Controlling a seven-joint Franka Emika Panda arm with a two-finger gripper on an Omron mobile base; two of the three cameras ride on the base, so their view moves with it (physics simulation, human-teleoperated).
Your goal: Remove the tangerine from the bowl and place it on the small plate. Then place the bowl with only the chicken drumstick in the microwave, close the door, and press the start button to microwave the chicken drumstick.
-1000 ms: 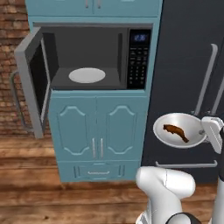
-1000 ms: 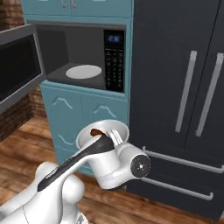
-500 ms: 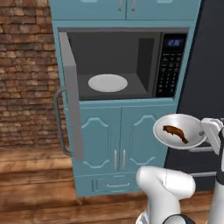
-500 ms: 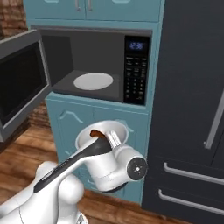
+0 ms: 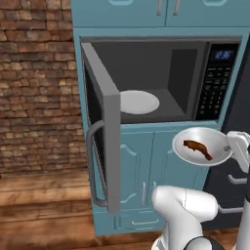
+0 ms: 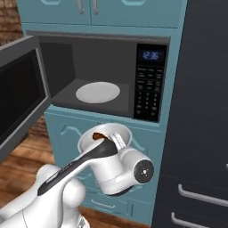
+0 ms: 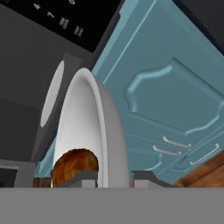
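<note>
Carrying the bowl point(image 5: 202, 145) toward the microwave point(image 5: 161, 80) is where things stand, as far as I can judge. The gripper point(image 7: 114, 175) is clamped on the bowl's rim, one finger inside and one outside the wall in the hand view, so it's holding the bowl. In the left base view the bowl hangs in the air at about 4 o'clock from the microwave opening, below the cavity floor and in front of the teal cabinet doors point(image 5: 146, 166).

Progress-wise: the chicken drumstick point(image 5: 197, 148) is the only thing I can see in the bowl, no tangerine in there, so the first part looks done to me. The door point(image 5: 102, 127) is swung wide open to the left, and the white turntable disc point(image 5: 138, 102) sits bare inside the cavity. So what's left, by my read: lift the bowl up and in onto the turntable, let go, back out, shut the door, hit start.

Writing: the blue display point(image 6: 152, 55) at 12 o'clock on the keypad strip point(image 6: 149, 91) seems to read something like 12:36, but it's blurry. The keypad has small white markings I can't read. No brand name I can make out.
</note>
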